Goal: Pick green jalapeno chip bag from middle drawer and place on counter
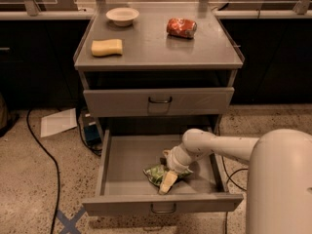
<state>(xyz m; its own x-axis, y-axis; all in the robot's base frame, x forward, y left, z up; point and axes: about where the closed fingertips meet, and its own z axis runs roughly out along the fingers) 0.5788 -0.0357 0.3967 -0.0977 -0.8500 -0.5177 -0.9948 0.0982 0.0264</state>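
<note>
The green jalapeno chip bag (155,172) lies crumpled on the floor of the pulled-out middle drawer (124,157), about at its centre. My gripper (169,180) reaches down into the drawer from the right and sits right on the bag's right side, covering part of it. The white arm (222,147) crosses over the drawer's right wall. The grey counter (151,45) is the cabinet top above.
On the counter are a yellow sponge (107,47) at front left, a white bowl (122,16) at back left and a red drink can on its side at back right. The drawer above (158,101) is shut. Cables, a paper and a small box lie on the floor to the left.
</note>
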